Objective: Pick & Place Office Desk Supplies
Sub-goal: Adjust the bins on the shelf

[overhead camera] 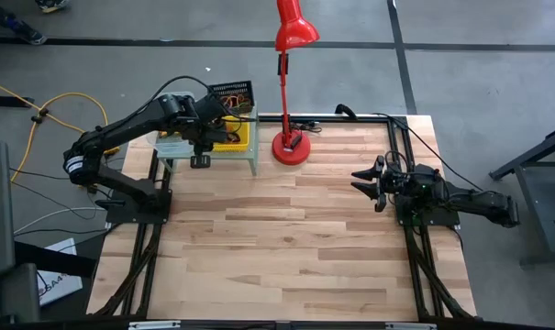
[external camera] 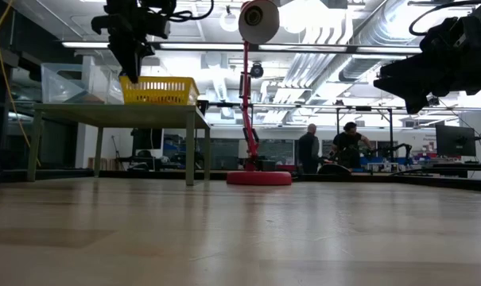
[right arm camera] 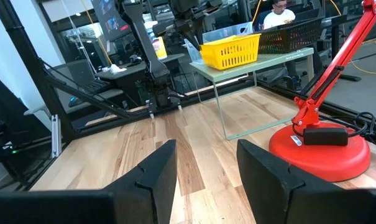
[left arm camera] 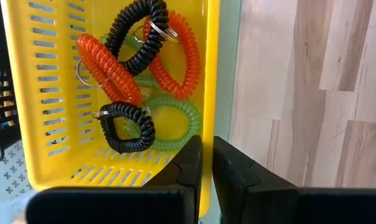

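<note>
My left gripper (left arm camera: 207,174) stands over the far-left corner of the table, at the yellow bin (left arm camera: 51,93), which rests on the light-green rack (external camera: 117,115). The bin holds orange, black and green coiled loops (left arm camera: 138,62). The gripper is shut on the bin's wall. A black mesh bin (overhead camera: 229,94) and a clear bin (external camera: 65,83) sit beside it on the rack. My right gripper (right arm camera: 206,180) is open and hangs in the air at the table's right edge, touching nothing. No crayon boxes or scissors show plainly. My left gripper pinches the yellow bin's near side wall (left arm camera: 210,118) close to a corner. One finger (left arm camera: 188,168) is inside the bin and one outside it. The fingers come from above, pointing down. The bin's bottom sits level on the rack.
The tall red lamp (overhead camera: 291,147) stands just right of the rack, its base (external camera: 258,177) on the table and its head high above. The wide wooden tabletop (overhead camera: 286,238) lies between the arms. People stand far off in the room behind.
</note>
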Action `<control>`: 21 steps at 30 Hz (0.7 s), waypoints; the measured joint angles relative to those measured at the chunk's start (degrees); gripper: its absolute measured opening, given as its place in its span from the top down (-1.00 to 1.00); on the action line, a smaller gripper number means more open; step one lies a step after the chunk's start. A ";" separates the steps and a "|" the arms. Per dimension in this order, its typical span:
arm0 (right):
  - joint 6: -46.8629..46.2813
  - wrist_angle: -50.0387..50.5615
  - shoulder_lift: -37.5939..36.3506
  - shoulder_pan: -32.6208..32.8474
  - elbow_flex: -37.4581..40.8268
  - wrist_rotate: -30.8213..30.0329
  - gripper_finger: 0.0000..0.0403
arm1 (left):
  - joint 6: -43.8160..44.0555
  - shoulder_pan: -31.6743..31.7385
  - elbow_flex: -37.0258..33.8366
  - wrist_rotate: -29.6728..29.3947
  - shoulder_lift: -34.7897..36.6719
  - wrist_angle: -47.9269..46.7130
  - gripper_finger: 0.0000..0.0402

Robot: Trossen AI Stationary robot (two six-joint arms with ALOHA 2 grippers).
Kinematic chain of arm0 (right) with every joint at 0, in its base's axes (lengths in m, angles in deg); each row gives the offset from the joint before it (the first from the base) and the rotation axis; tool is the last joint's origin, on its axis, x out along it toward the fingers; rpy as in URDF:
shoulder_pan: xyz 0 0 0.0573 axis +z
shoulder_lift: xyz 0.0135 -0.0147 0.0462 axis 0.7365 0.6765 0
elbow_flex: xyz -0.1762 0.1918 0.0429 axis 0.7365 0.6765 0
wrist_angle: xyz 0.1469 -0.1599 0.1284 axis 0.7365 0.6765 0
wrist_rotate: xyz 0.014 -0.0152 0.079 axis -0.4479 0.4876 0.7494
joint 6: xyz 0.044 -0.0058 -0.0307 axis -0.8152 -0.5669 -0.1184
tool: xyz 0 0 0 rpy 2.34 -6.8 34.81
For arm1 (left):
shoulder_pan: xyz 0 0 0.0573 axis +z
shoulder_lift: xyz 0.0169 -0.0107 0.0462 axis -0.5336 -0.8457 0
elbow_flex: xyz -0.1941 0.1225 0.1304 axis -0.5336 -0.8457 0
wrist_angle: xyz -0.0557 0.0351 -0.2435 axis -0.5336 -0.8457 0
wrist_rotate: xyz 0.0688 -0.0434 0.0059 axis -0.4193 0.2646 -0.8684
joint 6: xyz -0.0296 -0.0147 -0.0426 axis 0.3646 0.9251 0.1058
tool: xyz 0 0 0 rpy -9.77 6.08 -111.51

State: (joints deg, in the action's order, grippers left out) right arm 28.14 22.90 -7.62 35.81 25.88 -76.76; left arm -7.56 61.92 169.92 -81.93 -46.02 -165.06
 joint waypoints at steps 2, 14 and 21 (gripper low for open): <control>0.01 0.00 0.00 -0.01 0.00 0.00 0.23 | 0.00 0.04 0.00 -0.32 0.12 -0.21 0.88; 0.01 0.00 -0.01 0.00 0.01 0.00 0.23 | -0.02 1.07 0.00 -0.30 0.22 -1.00 0.84; 0.02 0.02 0.01 -0.02 0.01 -0.02 0.23 | -0.53 1.07 0.00 -0.32 0.22 -0.95 0.59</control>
State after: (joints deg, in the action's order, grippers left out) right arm 28.16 22.93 -7.61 35.79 25.89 -76.78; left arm -8.09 62.99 169.92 -82.25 -45.80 -166.02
